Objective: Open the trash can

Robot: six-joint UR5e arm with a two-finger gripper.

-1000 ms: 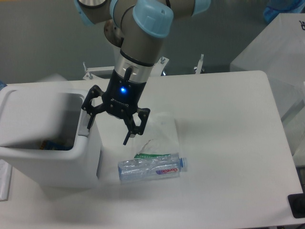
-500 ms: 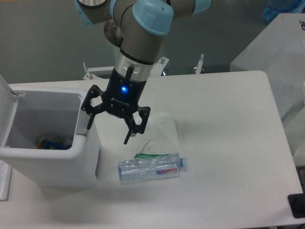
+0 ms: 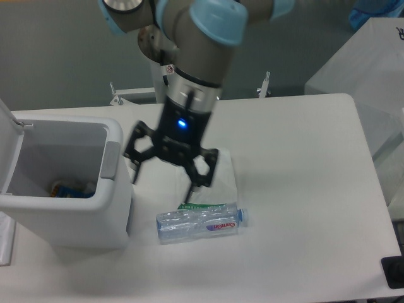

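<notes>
While the trash can point(image 3: 63, 189) stands at the left of the frame with its white lid point(image 3: 9, 148) swung up at the far left edge, its inside lies open to view, with some coloured scraps at the bottom. Its grey push-button tab point(image 3: 109, 160) sits on the right wall near the rim. From the upper middle of the frame the arm point(image 3: 199, 38) reaches down, its grey wrist with a pale blue cap pointing at the worktop point(image 3: 303, 189). Slightly blurred, the claw point(image 3: 165, 178) hangs just right of the trash can and clear of it, its two black fingers point(image 3: 199, 173) spread wide and gripping nothing; a blue light glows on its body. Below it, lower centre, a crushed clear plastic bottle point(image 3: 201, 222) lies on its side beside a crumpled clear plastic bag point(image 3: 218, 173).
</notes>
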